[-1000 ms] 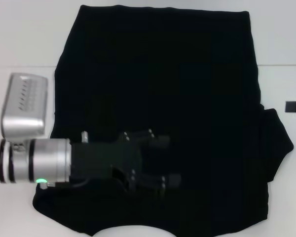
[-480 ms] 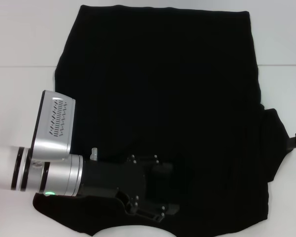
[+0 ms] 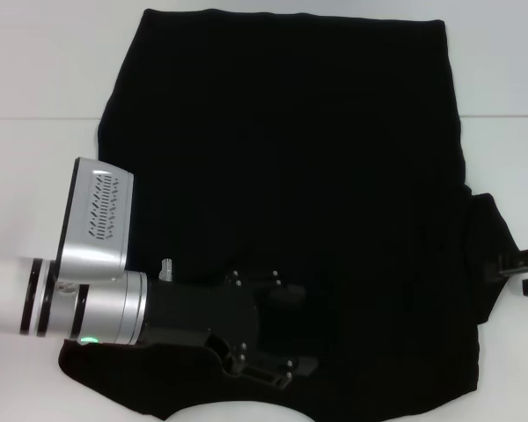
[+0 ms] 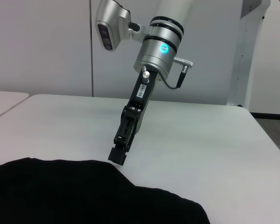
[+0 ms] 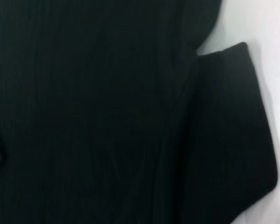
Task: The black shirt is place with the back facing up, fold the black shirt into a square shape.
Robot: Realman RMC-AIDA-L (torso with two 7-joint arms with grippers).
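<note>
A white worktop [image 3: 35,70] is filling the scene, with pale wall panels standing behind it in the left wrist view. The black shirt [image 3: 290,158] is lying flat across most of the worktop, its straight hem at the far side and its shoulders at the near edge. On the robot's left, the shirt's side is looking folded inward, since no sleeve is showing there, though black on black is making the layers hard to read. On the right, the sleeve [image 3: 493,255] is sticking out sideways, unfolded; the right wrist view is showing it [image 5: 233,130] lying flat beside the body.

The left hand [image 3: 277,338] is hovering low over the near-left part of the shirt, its fingers spread apart and gripping nothing that can be seen. The right hand [image 4: 119,151] is reaching down beside the sleeve's outer edge, tip close to the fabric; it is open and starting to close.

As a judgement, the task is at an early stage: the right sleeve fold and the lengthwise folds into a square are remaining
</note>
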